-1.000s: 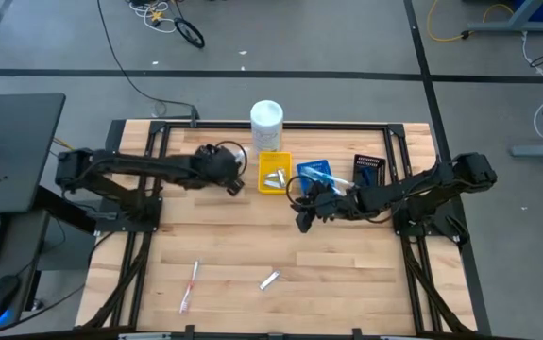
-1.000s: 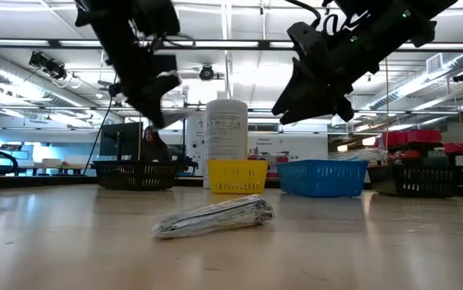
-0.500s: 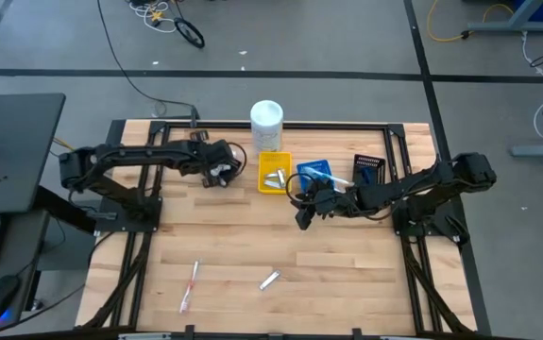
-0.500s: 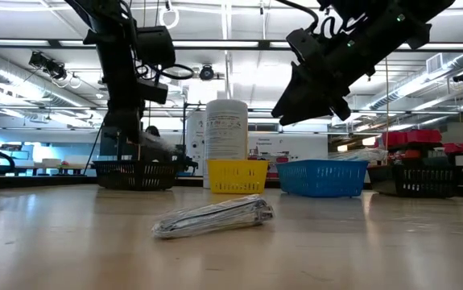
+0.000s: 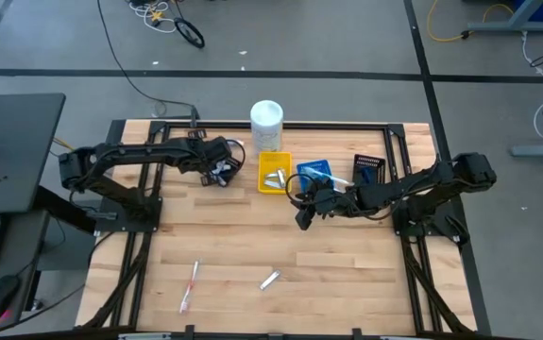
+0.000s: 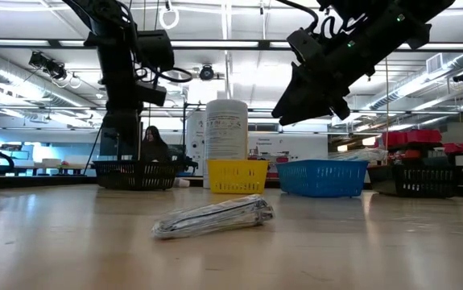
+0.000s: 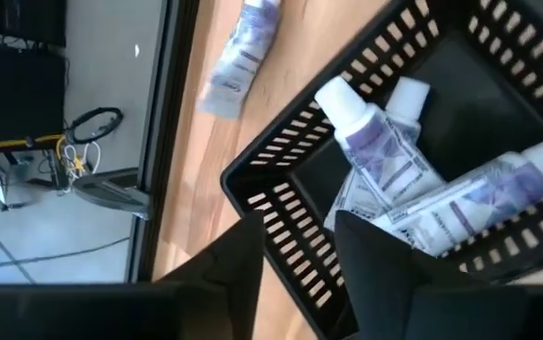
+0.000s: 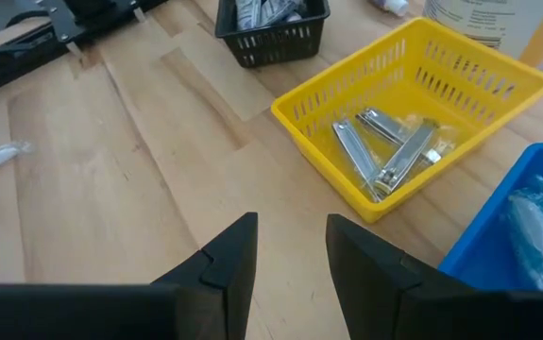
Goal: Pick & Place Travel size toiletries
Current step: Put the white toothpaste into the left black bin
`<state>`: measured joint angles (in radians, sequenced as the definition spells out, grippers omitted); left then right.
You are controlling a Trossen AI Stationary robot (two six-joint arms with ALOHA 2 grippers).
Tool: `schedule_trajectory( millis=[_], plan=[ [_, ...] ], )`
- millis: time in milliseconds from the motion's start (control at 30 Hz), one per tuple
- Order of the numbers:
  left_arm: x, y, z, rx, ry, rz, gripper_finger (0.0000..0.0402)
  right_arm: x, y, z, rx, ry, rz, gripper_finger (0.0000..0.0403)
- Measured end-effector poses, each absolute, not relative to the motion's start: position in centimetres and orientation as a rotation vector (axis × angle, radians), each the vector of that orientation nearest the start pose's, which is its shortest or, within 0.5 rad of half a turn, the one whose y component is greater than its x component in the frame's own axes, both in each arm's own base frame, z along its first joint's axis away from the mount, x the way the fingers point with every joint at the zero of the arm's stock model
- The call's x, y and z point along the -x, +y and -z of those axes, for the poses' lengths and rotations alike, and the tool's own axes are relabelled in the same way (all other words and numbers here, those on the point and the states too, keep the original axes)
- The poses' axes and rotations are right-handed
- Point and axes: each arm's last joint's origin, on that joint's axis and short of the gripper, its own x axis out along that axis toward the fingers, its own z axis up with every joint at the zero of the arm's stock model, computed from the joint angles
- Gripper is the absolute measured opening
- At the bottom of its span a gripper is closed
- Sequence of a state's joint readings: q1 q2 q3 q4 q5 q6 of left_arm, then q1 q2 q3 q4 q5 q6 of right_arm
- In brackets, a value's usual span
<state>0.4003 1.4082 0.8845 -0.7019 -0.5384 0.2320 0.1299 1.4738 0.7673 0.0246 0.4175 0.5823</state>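
Over at the far left of the table, the left gripper (image 5: 216, 173) hangs above a black basket (image 7: 365, 151), its fingers (image 7: 238, 269) parted with nothing between them. Several white tubes (image 7: 413, 189) with purple print lie inside that basket, and one more tube (image 7: 241, 59) lies on the wood just beyond its far wall.

Near the middle, the right gripper (image 5: 303, 217) is raised off the table, fingers (image 8: 233, 255) spread and empty. Ahead of it sits a yellow tray (image 8: 498, 90) holding silvery metal pieces (image 8: 389, 142), and beside that a blue tray (image 8: 483, 241) with pale-blue wrapped items (image 8: 540, 222). A tall white container (image 5: 266, 117) stands at the far edge behind the yellow tray, and another black tray (image 5: 369, 170) sits right of the blue one.

On the near part of the table, well apart from both arms, lie a pink toothbrush (image 5: 190, 285) and, to its right, a silvery sachet (image 5: 269, 280); the low view shows the sachet (image 6: 213, 217) flat on the wood.

A person (image 6: 152, 145) shows in the room behind the table.
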Motion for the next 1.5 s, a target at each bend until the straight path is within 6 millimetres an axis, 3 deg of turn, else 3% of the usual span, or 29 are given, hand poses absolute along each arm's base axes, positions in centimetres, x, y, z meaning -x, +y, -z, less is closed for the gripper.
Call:
schedule_trajectory(
  millis=[167,333,433,733,900,1133,1267,1500],
  plan=[
    [-23.0,11.3,-20.8,-0.222,1.274,-0.687,0.016,-29.2,2.6,-19.4,-0.373,0.554,0.456,0.0137],
    [-24.5,12.2,-21.7,-0.216,1.078,-0.61,0.0161,-29.2,2.6,-19.4,-0.357,0.557,0.451,0.0137],
    [-24.6,13.7,-22.3,-0.176,0.996,-0.588,0.0161,-29.2,2.6,-19.4,-0.32,0.564,0.44,0.0137],
    [-22.3,19.6,-22.9,-0.122,0.819,-0.445,0.0173,-29.3,1.8,-19.4,-0.258,0.576,0.443,0.0137],
    [-21.8,22.7,-20.0,-0.008,0.835,-0.474,0.0176,-29.3,1.0,-19.4,-0.268,0.572,0.472,0.0137],
    [-22.2,25.5,-15.7,0.005,0.985,-0.449,0.0176,-29.3,-0.5,-19.4,-0.277,0.566,0.519,0.0137],
    [-23.0,26.4,-15.5,0.012,1.054,-0.392,0.0176,-29.3,-1.3,-19.4,-0.284,0.565,0.541,0.0137],
    [-23.8,26.9,-17.4,0.06,1.106,-0.328,0.0176,-29.3,-1.3,-19.4,-0.288,0.567,0.539,0.0137]
  ],
)
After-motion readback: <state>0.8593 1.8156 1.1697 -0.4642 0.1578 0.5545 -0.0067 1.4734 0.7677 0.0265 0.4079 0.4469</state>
